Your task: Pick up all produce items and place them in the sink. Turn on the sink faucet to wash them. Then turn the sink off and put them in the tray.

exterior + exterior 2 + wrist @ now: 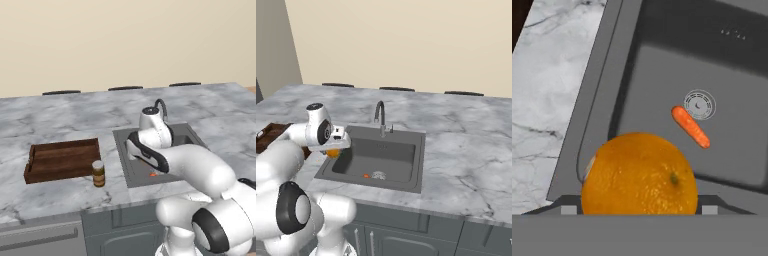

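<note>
Orange round fruit point(639, 174) with dimpled skin pinched in the hand point(639, 210), slim orange-red carrot point(690, 127) beside silver drain point(699, 104)

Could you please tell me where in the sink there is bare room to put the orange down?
Most of the sink floor is bare. The carrot lies beside the drain; avoid that patch. The hand holds the orange over the sink's edge.
</note>
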### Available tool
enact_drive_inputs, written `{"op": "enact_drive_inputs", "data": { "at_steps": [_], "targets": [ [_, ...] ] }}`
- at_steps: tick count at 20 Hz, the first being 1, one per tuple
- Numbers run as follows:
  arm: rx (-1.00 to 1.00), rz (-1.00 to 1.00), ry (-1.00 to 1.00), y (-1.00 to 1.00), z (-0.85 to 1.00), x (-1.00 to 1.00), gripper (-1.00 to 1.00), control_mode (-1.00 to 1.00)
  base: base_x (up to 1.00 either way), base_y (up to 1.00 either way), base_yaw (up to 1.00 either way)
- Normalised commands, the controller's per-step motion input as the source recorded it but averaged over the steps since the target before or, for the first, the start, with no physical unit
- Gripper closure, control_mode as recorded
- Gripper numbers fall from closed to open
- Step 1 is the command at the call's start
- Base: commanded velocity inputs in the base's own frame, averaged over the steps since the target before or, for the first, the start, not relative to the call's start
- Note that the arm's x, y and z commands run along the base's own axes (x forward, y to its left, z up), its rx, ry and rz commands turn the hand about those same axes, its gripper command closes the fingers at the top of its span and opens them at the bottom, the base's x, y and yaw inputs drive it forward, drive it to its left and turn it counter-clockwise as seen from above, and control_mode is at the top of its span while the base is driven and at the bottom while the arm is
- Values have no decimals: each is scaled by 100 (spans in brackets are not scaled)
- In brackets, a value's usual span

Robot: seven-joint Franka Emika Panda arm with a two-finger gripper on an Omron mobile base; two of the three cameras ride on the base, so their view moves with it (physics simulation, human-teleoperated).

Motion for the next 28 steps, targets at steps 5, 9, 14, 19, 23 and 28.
{"op": "enact_drive_inputs", "data": {
  "at_steps": [5,9,14,19,23,28],
  "targets": [
    [14,0,1,-64,-15,26,100,-100,0,0,0],
    [16,0,0,-61,-15,8,100,-100,0,0,0],
    [15,0,0,-57,-9,0,100,-100,0,0,0],
    [11,0,-1,-35,-2,0,100,-100,0,0,0],
    [5,0,0,-17,-10,20,100,-100,0,0,0],
    [0,0,0,-8,-30,22,100,-100,0,0,0]
  ]
}}
